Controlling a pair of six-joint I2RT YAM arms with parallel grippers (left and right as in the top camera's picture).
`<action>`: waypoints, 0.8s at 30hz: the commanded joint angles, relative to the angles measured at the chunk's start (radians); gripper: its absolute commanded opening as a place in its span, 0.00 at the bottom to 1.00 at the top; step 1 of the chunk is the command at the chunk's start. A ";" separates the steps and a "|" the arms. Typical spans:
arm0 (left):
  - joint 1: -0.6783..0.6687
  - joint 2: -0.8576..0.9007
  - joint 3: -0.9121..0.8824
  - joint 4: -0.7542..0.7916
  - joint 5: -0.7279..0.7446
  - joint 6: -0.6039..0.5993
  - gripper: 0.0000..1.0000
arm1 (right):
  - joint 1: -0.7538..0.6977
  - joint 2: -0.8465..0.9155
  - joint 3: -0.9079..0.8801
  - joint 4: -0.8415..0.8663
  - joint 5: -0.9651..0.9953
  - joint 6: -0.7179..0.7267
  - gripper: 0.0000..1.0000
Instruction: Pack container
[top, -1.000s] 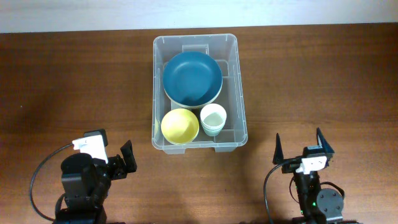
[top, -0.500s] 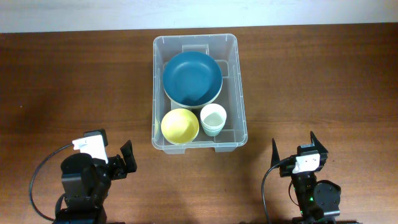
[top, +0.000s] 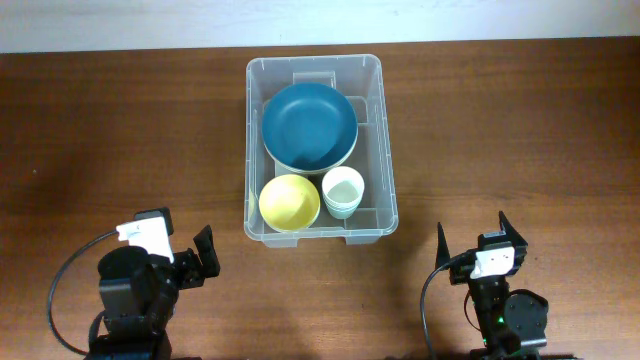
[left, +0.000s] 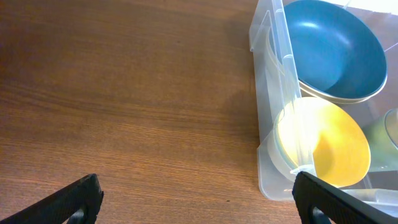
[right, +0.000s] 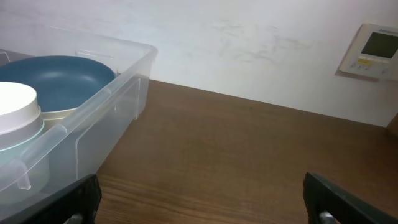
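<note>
The clear plastic container (top: 384, 160) stands at the table's middle back. It holds a large blue bowl (top: 309, 125), a yellow bowl (top: 289, 202) and a stack of pale cups (top: 343, 190). My left gripper (top: 205, 255) is open and empty at the front left, short of the container's near left corner (left: 268, 180). My right gripper (top: 478, 235) is open and empty at the front right, with the container's side wall (right: 93, 134) to its left. The blue bowl (left: 336, 50) and yellow bowl (left: 333, 143) show in the left wrist view.
The brown wooden table (top: 120, 140) runs to a white wall at the back. A white wall panel (right: 372, 50) shows in the right wrist view. Bare wood lies on both sides of the container.
My right arm dipped and turned a little during the first half second. The left arm and the container's contents have not moved.
</note>
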 joint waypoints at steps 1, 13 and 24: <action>0.000 -0.002 -0.010 0.002 0.015 0.002 1.00 | -0.008 -0.008 -0.005 -0.006 -0.006 -0.007 0.99; 0.000 -0.017 -0.033 -0.043 0.010 0.002 1.00 | -0.008 -0.008 -0.005 -0.006 -0.006 -0.007 0.99; -0.001 -0.415 -0.419 0.183 -0.030 0.035 1.00 | -0.008 -0.008 -0.005 -0.006 -0.006 -0.007 0.99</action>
